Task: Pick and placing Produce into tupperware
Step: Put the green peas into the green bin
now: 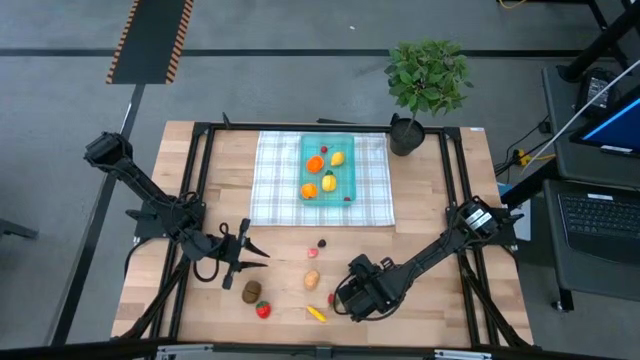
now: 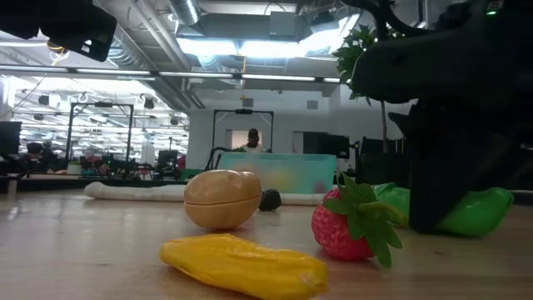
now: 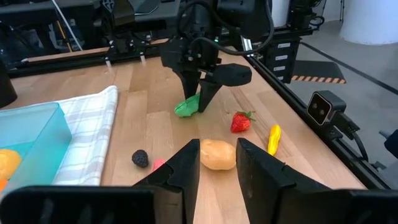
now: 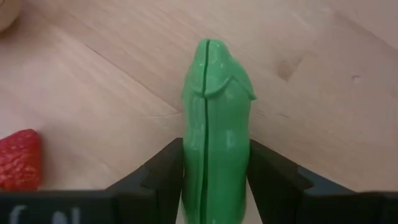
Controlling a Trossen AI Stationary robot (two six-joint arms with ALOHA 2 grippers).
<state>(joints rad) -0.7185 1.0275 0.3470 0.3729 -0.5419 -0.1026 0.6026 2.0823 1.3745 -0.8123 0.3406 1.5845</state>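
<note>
The teal tupperware stands on a checked cloth at the far middle, with oranges and lemons in it. Loose produce lies near the front edge: a tan potato, a kiwi, a strawberry, a yellow piece and a dark berry. My right gripper is shut on a green cucumber just right of the potato. My left gripper stands open left of the produce and points level toward the potato, touching nothing. My right gripper pinches the cucumber's two long sides between its two fingers, which lie across it. The fingers come steeply from above. The cucumber lies on the wood between the fingers.
A second strawberry lies close beside the right gripper. A potted plant stands at the far right corner of the table. Black frame rails run along the table's sides. Bare wood lies between the cloth and the loose produce.
</note>
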